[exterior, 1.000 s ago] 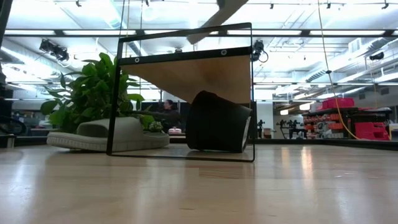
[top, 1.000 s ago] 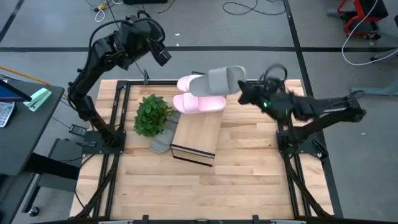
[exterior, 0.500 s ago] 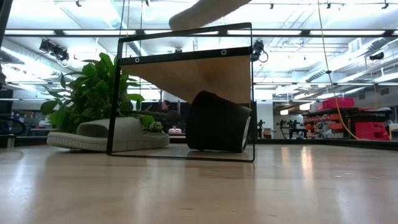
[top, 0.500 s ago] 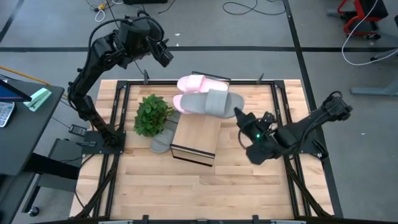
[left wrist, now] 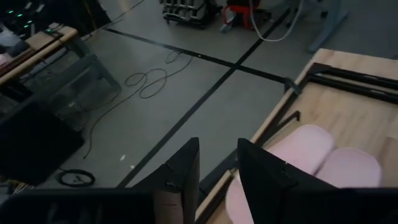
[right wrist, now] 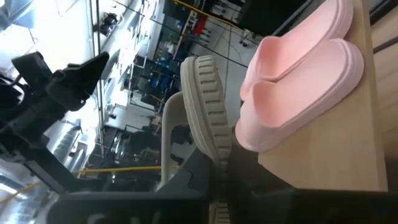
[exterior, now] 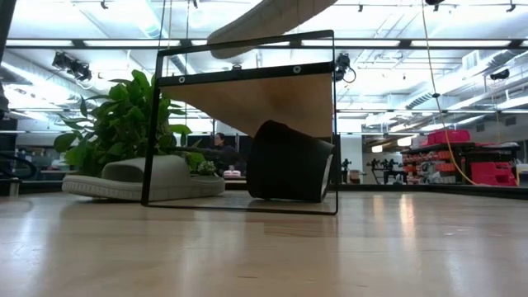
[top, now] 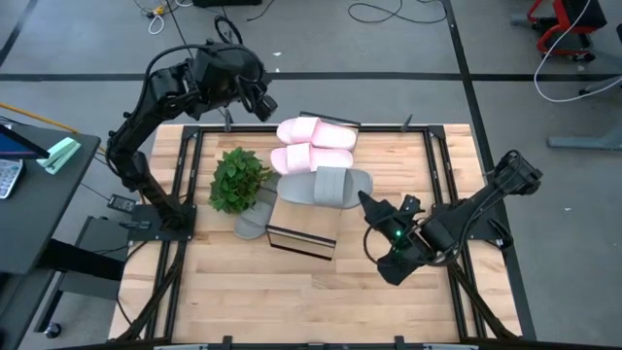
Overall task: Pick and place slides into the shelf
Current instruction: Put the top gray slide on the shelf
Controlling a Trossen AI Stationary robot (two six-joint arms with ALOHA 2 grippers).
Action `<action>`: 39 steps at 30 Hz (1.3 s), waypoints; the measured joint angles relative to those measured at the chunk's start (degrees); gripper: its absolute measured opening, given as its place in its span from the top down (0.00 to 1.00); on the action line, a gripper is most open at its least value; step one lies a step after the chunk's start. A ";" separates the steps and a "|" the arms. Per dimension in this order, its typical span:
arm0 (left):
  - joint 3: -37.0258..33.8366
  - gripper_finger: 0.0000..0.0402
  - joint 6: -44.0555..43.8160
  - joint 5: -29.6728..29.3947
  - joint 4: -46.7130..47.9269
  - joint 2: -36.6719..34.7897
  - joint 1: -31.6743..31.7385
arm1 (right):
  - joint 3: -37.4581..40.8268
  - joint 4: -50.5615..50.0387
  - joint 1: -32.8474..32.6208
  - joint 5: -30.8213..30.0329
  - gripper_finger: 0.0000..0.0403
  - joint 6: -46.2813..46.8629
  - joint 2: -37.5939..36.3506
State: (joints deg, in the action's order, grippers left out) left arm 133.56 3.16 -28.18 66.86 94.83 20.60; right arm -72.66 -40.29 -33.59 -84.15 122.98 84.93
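The shelf [top: 303,222] stands mid-table, with two pink slides [top: 313,146] lying side by side on the far end of its top. My right gripper [top: 368,200] is shut on a grey slide [top: 328,185] and holds it over the shelf top, just near of the pink pair; the low view shows this slide [exterior: 264,18] tilted above the shelf's frame. A second grey slide [top: 250,223] rests sole-down on the table by the shelf's left side. My left gripper [left wrist: 217,177] hangs open above the table's far left corner, holding nothing. My right gripper has the grey slide by the end nearest the table's right edge [top: 357,192], coming at it about level from the right and near side. The fingers show closed on the slide in the wrist view. The slide [right wrist: 205,118] appears clear of the shelf top.
A leafy plant [top: 238,179] stands left of the shelf, beside the grey slide on the table. A dark rounded thing [exterior: 289,161] lies under the shelf top. Black frame rails [top: 439,160] run along the table's edges. Bare wood [top: 292,301] stretches across the near half.
My right gripper has swung from the far right toward the near edge and down, rolling its wrist. The grey slide has gone with it, from above the pink pair to over the shelf top just near of them. My left gripper has shifted slightly toward the pink slides.
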 joint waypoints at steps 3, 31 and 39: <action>0.00 0.73 -0.12 -0.02 0.54 0.00 -1.91 | 0.00 0.83 -0.44 0.07 0.94 0.28 1.83; -0.02 0.80 -2.54 -5.66 10.72 0.02 -13.14 | 0.77 19.47 0.07 -3.24 0.94 0.89 13.87; -0.02 0.79 -2.49 -5.64 10.64 0.02 -13.15 | 1.33 20.76 0.18 -1.88 0.94 0.96 13.87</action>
State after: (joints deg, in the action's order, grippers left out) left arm 133.53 0.67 -33.82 77.49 94.85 7.45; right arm -71.33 -19.53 -33.41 -86.03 123.94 98.80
